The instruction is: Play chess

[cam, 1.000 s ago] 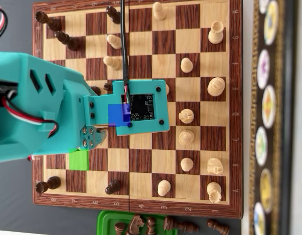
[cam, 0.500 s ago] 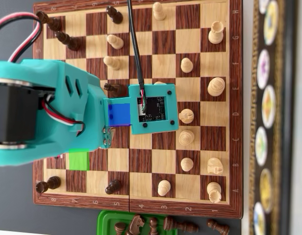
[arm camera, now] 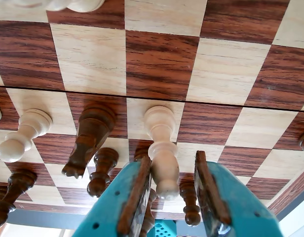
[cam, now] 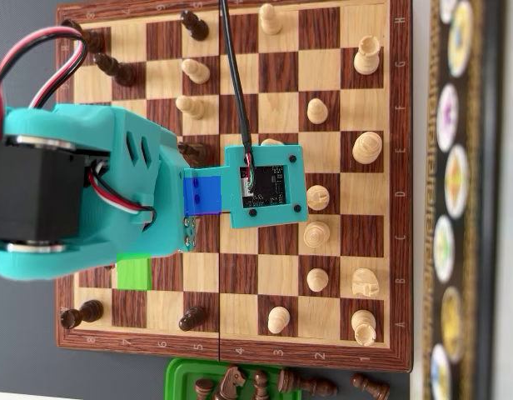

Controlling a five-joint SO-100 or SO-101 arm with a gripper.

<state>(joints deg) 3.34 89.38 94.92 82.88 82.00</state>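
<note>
Item: teal gripper (arm camera: 173,183), jaws parted and empty, straddling a light pawn (arm camera: 161,148) that stands upright on the chessboard (arm camera: 157,64) among dark pieces; step judged as pre-grasp of a chess move; next calls for closing squarely before lifting.

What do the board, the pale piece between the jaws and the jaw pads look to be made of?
Chessboard: wood or veneer with visible grain and a satin sheen. Pale piece: likely turned light wood with a smooth, slightly glossy surface. Gripper: matte teal plastic, probably printed; its pads look like brown wood-toned strips, material unclear.
</note>
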